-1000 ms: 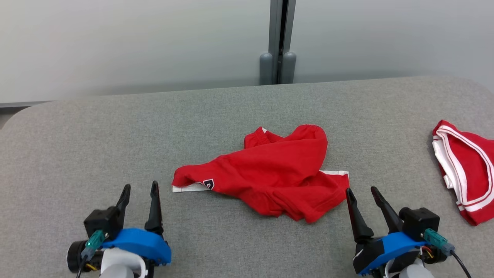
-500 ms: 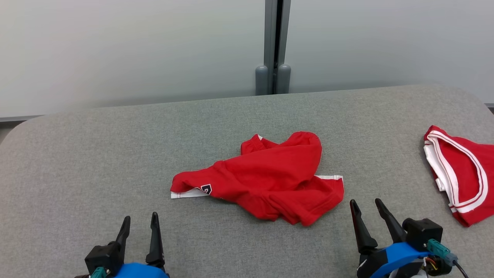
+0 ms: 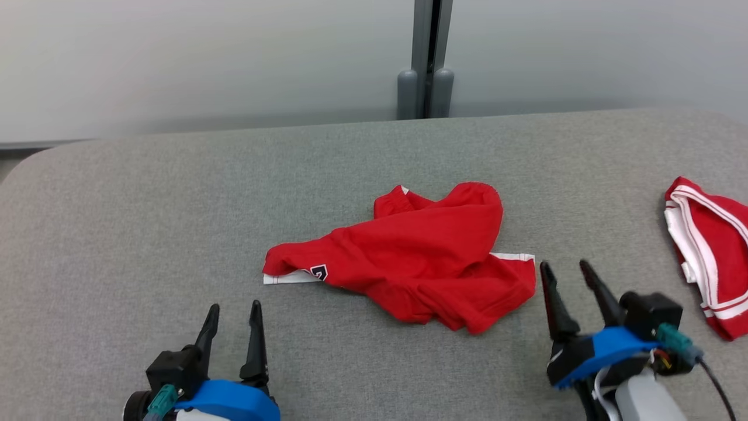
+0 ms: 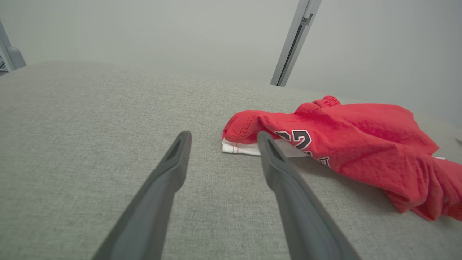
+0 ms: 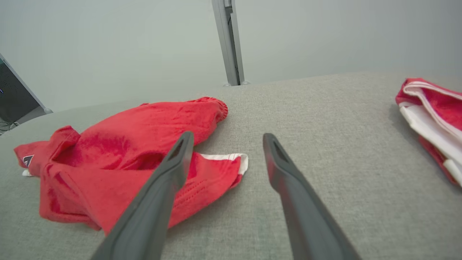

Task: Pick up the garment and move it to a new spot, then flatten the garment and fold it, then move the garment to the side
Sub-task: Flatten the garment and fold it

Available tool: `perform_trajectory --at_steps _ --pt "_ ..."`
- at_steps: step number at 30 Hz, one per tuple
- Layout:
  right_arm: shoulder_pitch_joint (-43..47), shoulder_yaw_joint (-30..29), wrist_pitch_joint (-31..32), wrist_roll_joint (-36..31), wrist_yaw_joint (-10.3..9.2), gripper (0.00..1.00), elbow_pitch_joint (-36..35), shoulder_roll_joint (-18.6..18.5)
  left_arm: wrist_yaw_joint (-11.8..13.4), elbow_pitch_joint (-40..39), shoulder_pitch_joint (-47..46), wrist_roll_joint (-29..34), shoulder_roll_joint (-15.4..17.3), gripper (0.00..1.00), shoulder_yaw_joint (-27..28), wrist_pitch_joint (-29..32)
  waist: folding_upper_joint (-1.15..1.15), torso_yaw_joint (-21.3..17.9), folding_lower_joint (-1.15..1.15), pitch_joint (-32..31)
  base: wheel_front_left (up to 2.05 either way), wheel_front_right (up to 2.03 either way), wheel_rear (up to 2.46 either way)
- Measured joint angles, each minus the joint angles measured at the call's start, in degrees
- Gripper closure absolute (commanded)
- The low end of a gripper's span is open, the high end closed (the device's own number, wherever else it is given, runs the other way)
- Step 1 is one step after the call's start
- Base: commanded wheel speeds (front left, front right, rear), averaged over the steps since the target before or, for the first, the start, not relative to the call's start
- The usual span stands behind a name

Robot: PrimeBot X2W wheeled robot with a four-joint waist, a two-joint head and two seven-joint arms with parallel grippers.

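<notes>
A crumpled red garment with white trim and a dark number print lies in the middle of the grey padded table. My left gripper stands open near the front, below and left of the garment's white-edged left corner. My right gripper is open just right of the garment's right corner, apart from it. In the left wrist view the garment lies ahead to the right of the open left gripper. In the right wrist view the garment spreads to the left of the open right gripper.
A second red garment with white stripes lies at the table's right edge, also in the right wrist view. A grey wall with a vertical post stands behind the table.
The head view has shifted. The right gripper has moved toward the garment's right corner. The left gripper stays low at the front left. The garment lies as before.
</notes>
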Motion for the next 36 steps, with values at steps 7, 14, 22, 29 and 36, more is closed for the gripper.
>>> perform_trajectory --at_steps 7,14,22,29,36 --pt "-7.3 -4.5 0.0 -3.2 0.00 0.00 4.7 0.0 0.3 -0.1 -2.0 -0.4 0.0 0.00 -2.4 0.0 0.00 2.5 0.01 3.2 0.00 0.00 0.00" --pt "-12.0 -8.3 0.0 -7.3 0.01 0.00 17.4 0.0 0.6 -0.2 -3.5 -0.8 0.0 0.00 -4.0 0.0 0.00 5.5 0.01 5.9 0.00 0.00 0.00" --pt "-15.2 -8.5 -0.5 -7.0 0.00 1.00 25.8 -0.2 0.9 -0.2 -4.1 -1.2 0.0 0.00 -4.2 0.0 0.00 6.9 0.01 7.1 0.00 0.00 0.00" --pt "-15.7 -10.6 0.0 -6.7 0.03 1.00 20.4 -1.7 1.3 -0.4 -4.4 -1.9 0.0 0.00 -4.5 0.0 0.00 6.7 0.01 6.6 0.00 0.00 0.00" --pt "-24.0 -9.0 0.0 -7.1 0.00 1.00 6.8 -6.6 1.3 -0.6 -4.8 -3.6 0.0 0.00 -6.3 0.0 0.00 9.0 0.01 5.0 0.00 0.00 0.00"
